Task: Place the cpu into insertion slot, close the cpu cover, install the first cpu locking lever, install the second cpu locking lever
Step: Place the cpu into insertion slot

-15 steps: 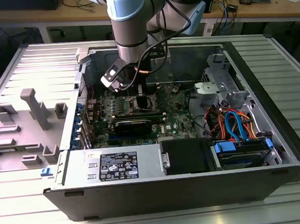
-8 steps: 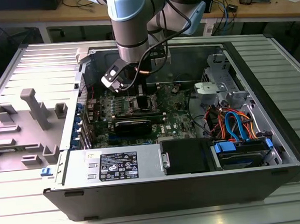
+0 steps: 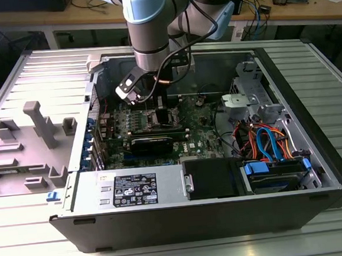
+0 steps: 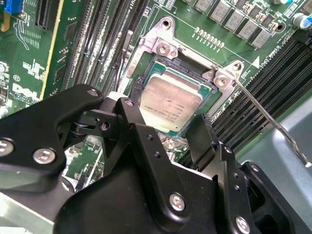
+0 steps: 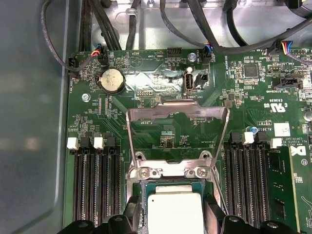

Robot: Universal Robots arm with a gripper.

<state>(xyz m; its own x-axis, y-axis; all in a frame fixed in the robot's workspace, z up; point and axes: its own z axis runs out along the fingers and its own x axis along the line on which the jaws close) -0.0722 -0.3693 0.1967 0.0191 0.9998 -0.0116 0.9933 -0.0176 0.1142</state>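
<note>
- Gripper (image 4: 165,119) straddles the cpu (image 4: 170,103), which lies in the slot (image 4: 183,58); whether it grips, I cannot tell.
- A skewed pull-away could drag the cpu off its seat.
- Cover (image 5: 178,109) stands open.

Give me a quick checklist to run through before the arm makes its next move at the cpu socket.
1. The cpu lies in the insertion slot: ok.
2. The cpu cover stands open, clear of the chip: ok.
3. The locking lever is swung up, unlatched: ok.
4. The gripper is free of the cpu: cannot tell.
5. The cables are away from the socket: ok.
</note>
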